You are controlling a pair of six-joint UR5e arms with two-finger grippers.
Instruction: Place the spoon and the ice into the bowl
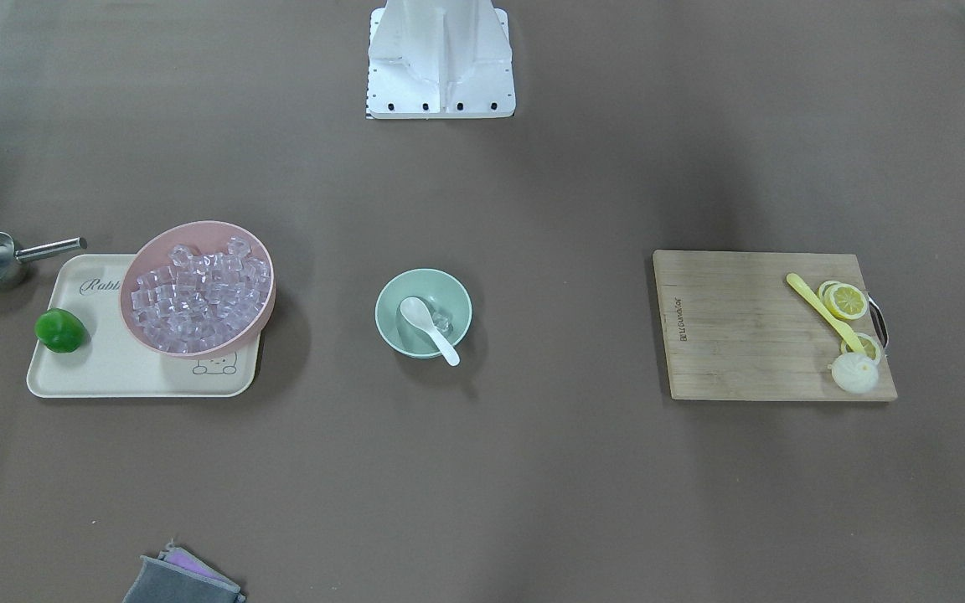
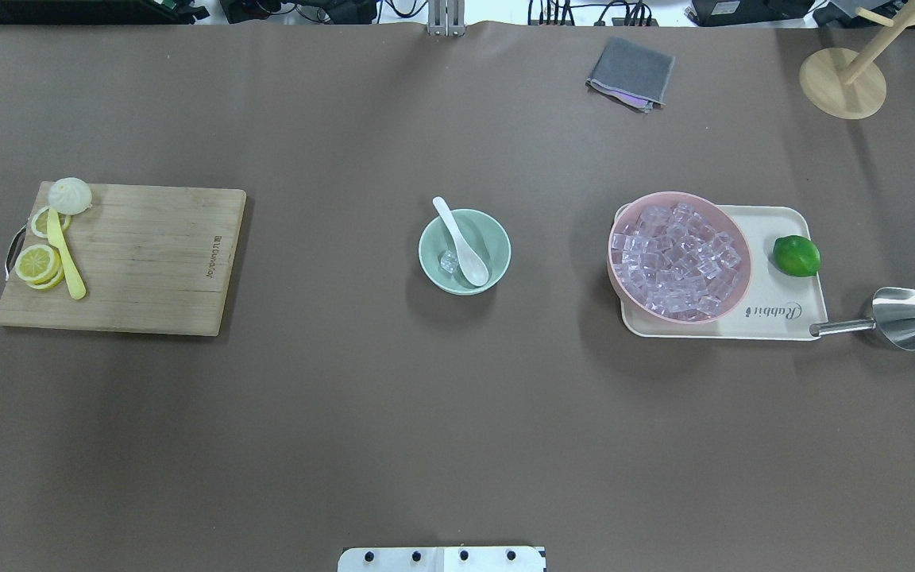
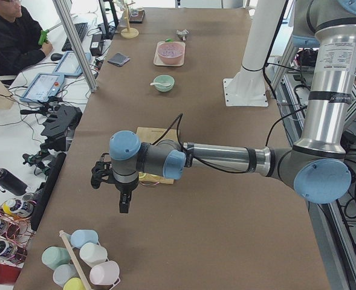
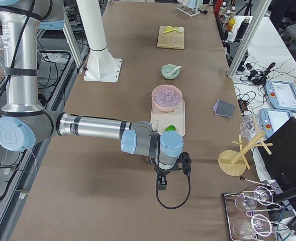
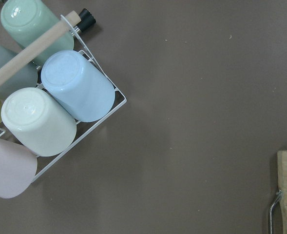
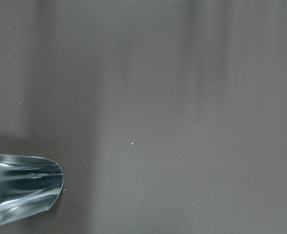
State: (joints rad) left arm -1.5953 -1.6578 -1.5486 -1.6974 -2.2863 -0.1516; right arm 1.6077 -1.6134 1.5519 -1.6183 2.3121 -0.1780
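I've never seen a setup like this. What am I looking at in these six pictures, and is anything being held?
This is a two-armed robot at a table. Two pictures look down on the table, one from behind the robot, one facing it; two look along it from the ends; two come from wrist cameras. In the middle, a green bowl holds a white spoon and one ice cube. A pink bowl of ice sits on a tray with a lime, a metal scoop beside it. A cutting board carries lemon slices. The left gripper and right gripper hang near the table's ends and seem to hold nothing.
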